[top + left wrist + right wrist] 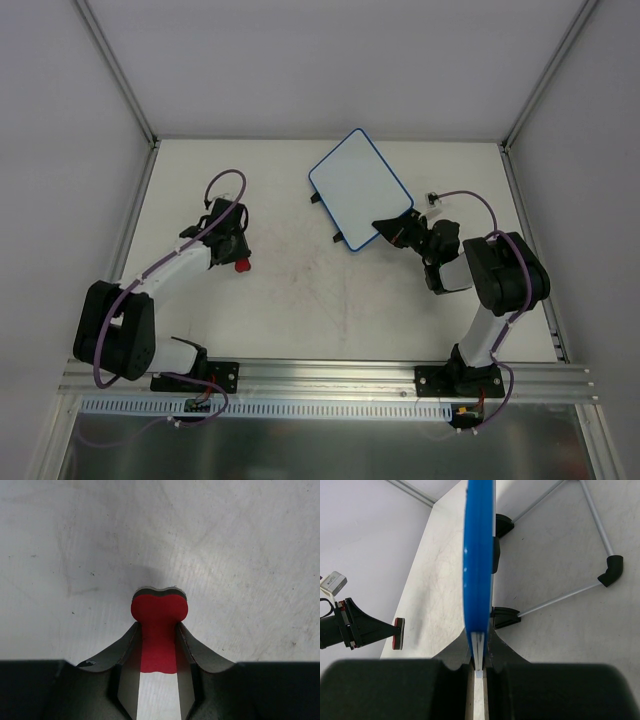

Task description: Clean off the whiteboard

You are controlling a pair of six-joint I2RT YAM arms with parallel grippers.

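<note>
Right gripper [384, 228] is clamped on the lower-right edge of the whiteboard [360, 188]. The board sits upper centre of the top view, angled, and its white face looks clean from there.

In the right wrist view the whiteboard [479, 555] runs edge-on straight up from the jaws. Its blue rim is pinched between both fingers at bottom centre, with two black feet [503, 617] sticking out to the right of the rim.

Left gripper [237, 254] is centre-left of the top view, well apart from the board and low over the table [300, 310]. Its jaws are narrow, gripping the red eraser [159, 611] by the waist, with the eraser's rounded head poking out past the fingertips.
</note>
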